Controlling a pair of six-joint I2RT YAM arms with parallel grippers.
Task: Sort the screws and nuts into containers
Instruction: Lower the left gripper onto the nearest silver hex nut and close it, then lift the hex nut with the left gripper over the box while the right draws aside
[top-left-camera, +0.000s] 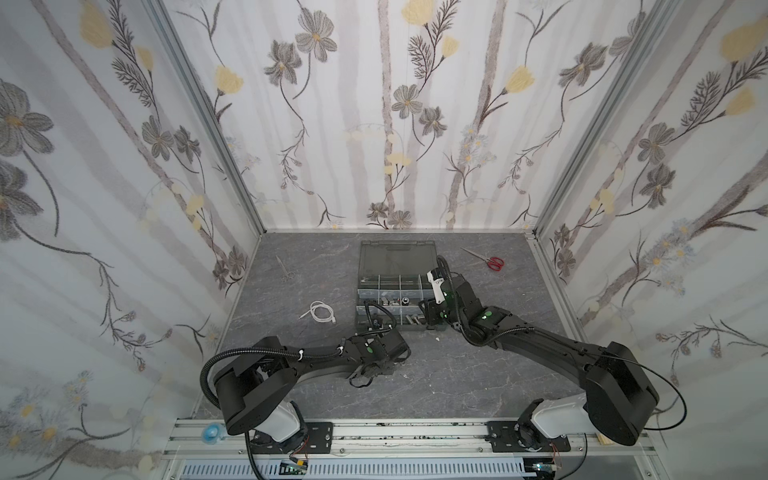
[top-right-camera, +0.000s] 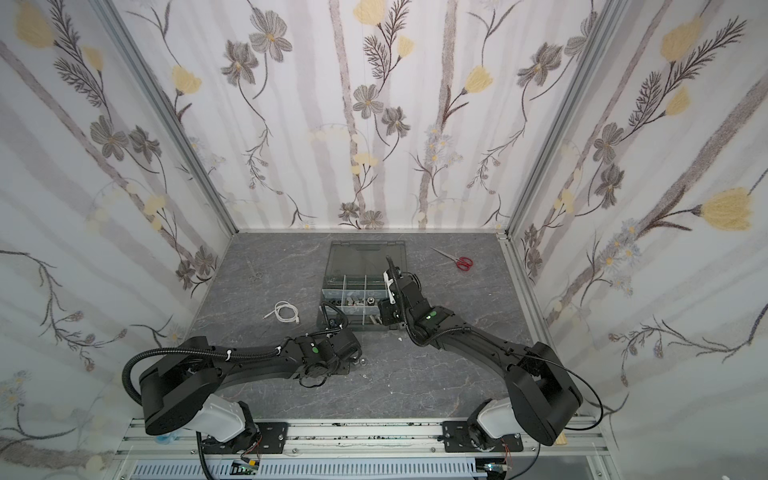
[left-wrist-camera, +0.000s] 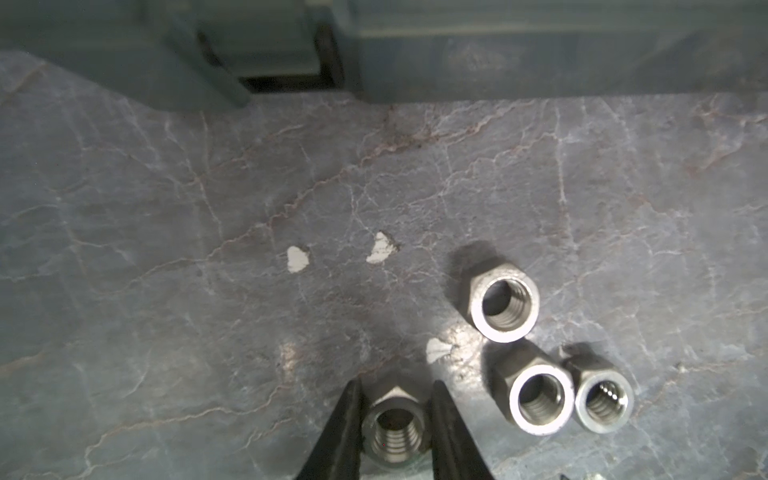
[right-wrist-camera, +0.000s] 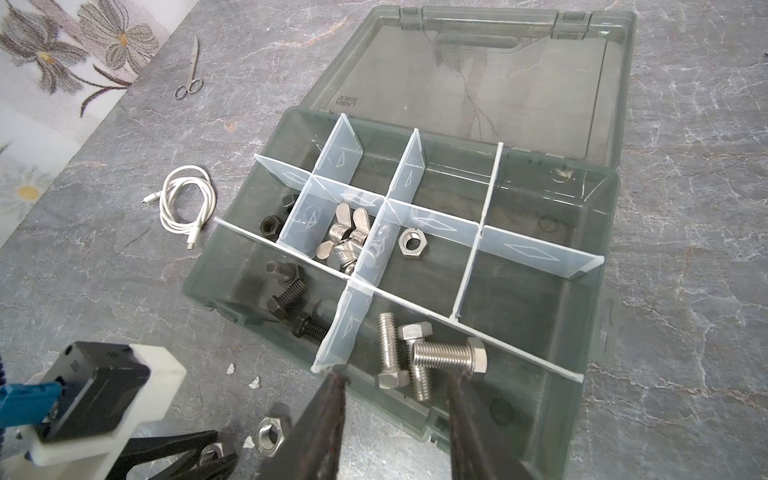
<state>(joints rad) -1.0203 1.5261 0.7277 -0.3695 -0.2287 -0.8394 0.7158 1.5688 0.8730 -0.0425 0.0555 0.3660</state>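
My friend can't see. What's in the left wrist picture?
Two black jaws clasp a silver nut standing on the grey table. Three more nuts sit beside it, with white flecks and the dark case beyond.

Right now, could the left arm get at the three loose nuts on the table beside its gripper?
Probably yes, once it is free: the left gripper grips a fourth nut. The three loose nuts stand on bare table beside it, uncovered; two sit tight together, which may crowd the grasp.
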